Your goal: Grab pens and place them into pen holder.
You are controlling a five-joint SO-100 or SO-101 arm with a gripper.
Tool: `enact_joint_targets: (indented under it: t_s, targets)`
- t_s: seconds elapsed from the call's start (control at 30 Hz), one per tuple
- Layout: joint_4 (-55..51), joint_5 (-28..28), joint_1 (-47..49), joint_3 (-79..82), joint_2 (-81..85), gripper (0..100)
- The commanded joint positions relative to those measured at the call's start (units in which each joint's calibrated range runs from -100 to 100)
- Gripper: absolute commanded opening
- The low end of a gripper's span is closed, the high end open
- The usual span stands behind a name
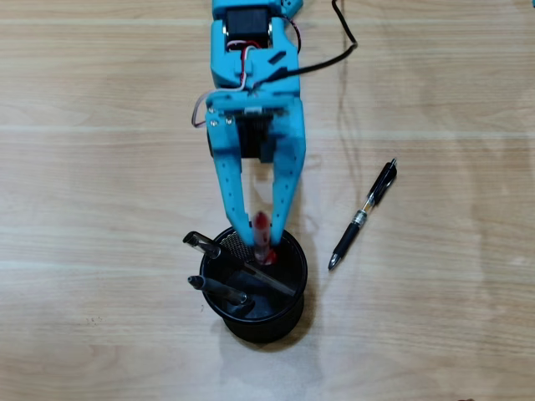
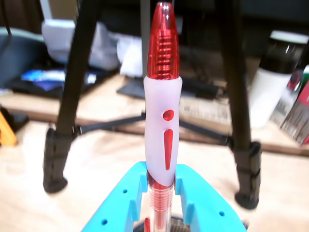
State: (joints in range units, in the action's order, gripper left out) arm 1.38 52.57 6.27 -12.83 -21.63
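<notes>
Pens are split three ways around the round black wire-mesh pen holder (image 1: 261, 284), taken as the landmark. Two dark-tipped pens (image 1: 219, 289) already lean inside it, their ends poking out over its left rim in the overhead view. A translucent red pen (image 1: 263, 238) stands nearly upright at the holder's far rim, clamped between the two fingers of the blue plastic gripper (image 1: 261, 227). The blue arm reaches down the overhead view from the top edge, its fingers stretched forward and ending right above that far rim. The wrist view shows the same grasp close up: the red pen (image 2: 163, 121), with its frosted white grip sleeve, rises straight up from between the blue gripper (image 2: 160, 193) jaws, which press on the clear barrel below the sleeve. A black pen with a silver band (image 1: 364, 213) lies on the light wooden table (image 1: 100, 209) to the holder's right, well apart from it, slanted.
</notes>
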Motion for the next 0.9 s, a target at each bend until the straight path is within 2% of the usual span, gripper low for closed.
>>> enact_joint_targets:
  t_s: [0.0, 0.17, 0.43, 0.63, 0.77, 0.87]
  targets:
    - [0.04, 0.24, -0.60, 1.43, 0.25, 2]
    - [1.16, 2.01, -0.60, 5.30, -0.93, 2]
    - [21.56, 2.06, -0.41, 13.86, -4.54, 2]
    - [22.68, 2.06, -0.78, 14.31, -4.54, 3]
    - [22.94, 2.06, -0.69, 14.31, -4.45, 12]
    - [22.94, 2.01, -0.69, 14.49, -3.86, 13]
